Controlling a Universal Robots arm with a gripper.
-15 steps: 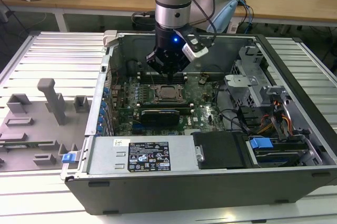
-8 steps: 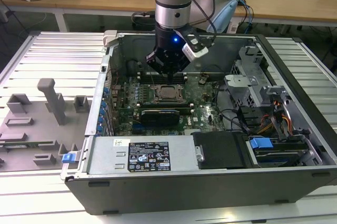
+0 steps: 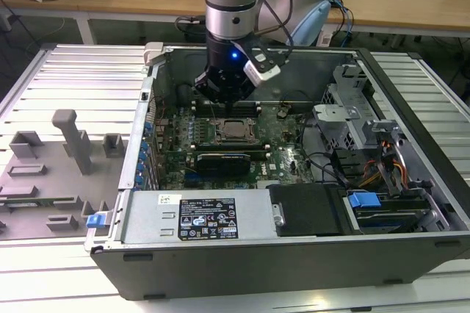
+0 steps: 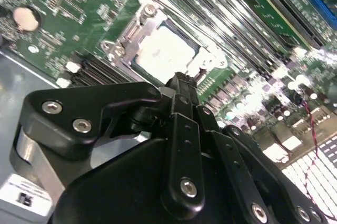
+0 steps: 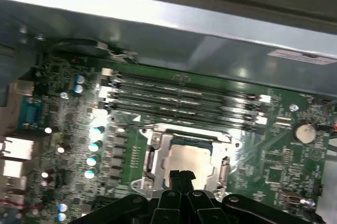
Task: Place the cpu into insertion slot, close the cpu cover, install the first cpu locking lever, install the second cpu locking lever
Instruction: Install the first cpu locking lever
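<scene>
The cpu point(image 5: 187, 159) lies flat in the insertion slot point(image 3: 220, 131) in the middle of the green motherboard point(image 5: 279, 169), its pale metal top point(image 4: 166, 50) showing. The silvery cpu cover point(image 4: 138, 24) lies down around it as a frame point(image 5: 157, 150). My gripper point(image 4: 182, 80) hangs just above the socket's edge, shut, with nothing between its black fingertips point(image 5: 176, 175). In the exterior view the gripper point(image 3: 224, 98) sits over the far side of the socket. Whether the locking levers are latched I cannot tell.
Long black memory slots point(image 5: 179, 95) run beside the socket, toward the case's metal wall point(image 5: 184, 19). A black expansion card point(image 3: 224, 160) lies on the near side. Drive bays and cables point(image 3: 382, 173) fill the exterior view's right. A grey fixture tray point(image 3: 66, 159) stands outside the case.
</scene>
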